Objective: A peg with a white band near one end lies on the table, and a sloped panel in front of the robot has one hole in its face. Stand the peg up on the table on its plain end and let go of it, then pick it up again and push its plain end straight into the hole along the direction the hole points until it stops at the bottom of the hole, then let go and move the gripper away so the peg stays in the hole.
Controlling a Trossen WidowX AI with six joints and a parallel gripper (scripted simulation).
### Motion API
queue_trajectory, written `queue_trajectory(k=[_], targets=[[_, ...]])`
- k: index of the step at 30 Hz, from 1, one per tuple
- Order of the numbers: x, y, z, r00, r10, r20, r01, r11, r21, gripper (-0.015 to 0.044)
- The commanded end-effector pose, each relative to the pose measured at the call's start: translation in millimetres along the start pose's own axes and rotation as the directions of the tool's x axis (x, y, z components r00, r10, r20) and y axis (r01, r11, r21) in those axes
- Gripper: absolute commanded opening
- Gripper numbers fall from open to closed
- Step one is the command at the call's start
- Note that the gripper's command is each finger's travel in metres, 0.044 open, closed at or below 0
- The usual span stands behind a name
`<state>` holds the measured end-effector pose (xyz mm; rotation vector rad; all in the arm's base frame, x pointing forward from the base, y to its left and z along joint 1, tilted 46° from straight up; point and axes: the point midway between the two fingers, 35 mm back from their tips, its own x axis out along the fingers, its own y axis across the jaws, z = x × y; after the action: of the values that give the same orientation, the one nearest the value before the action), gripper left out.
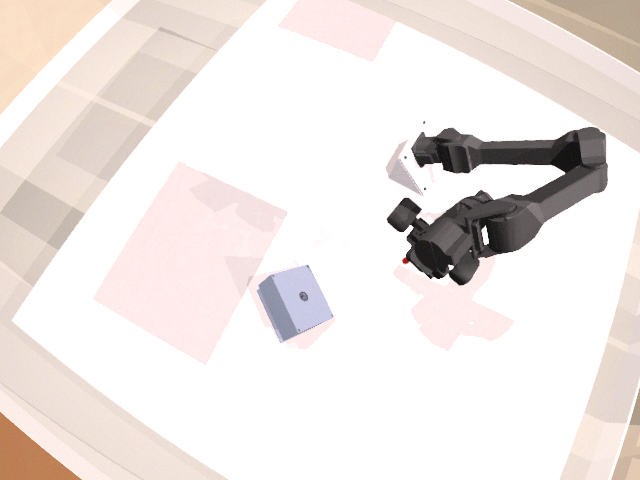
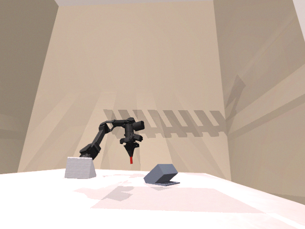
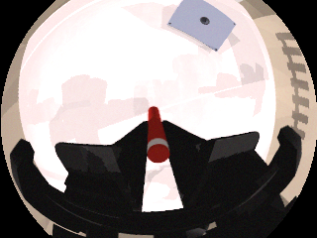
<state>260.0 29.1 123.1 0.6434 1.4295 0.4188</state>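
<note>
My gripper (image 2: 130, 150) (image 3: 155, 125) is shut on the red peg (image 2: 131, 159) (image 3: 157, 134) (image 1: 405, 260). The peg hangs nearly upright below the fingers, well above the table, with its plain red end pointing down. A thin white band shows on the peg in the wrist view, close to the fingers. The sloped grey-blue panel (image 1: 297, 303) (image 2: 161, 173) (image 3: 198, 22) stands on the table to the side of the gripper, some way off. Its single dark hole (image 1: 303, 296) (image 3: 204, 20) sits in the middle of its face.
A pale grey wedge block (image 1: 400, 167) (image 2: 79, 168) stands near the arm's base. The white table (image 1: 155, 129) has tall beige walls all round.
</note>
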Motion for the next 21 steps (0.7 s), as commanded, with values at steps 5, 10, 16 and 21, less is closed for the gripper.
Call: queue_trajectory(k=[5,10,16,21], targets=[[4,-12,13,0.999,-0.027,0.042,0.027,1.000,-0.007,0.0000],[5,-18,21,0.997,-0.041,0.072,0.042,0.999,-0.016,0.0000],[6,-25,31,0.992,-0.057,0.108,0.060,0.998,-0.026,0.0000],[6,-31,40,0.988,-0.070,0.139,0.075,0.997,-0.033,0.0000]])
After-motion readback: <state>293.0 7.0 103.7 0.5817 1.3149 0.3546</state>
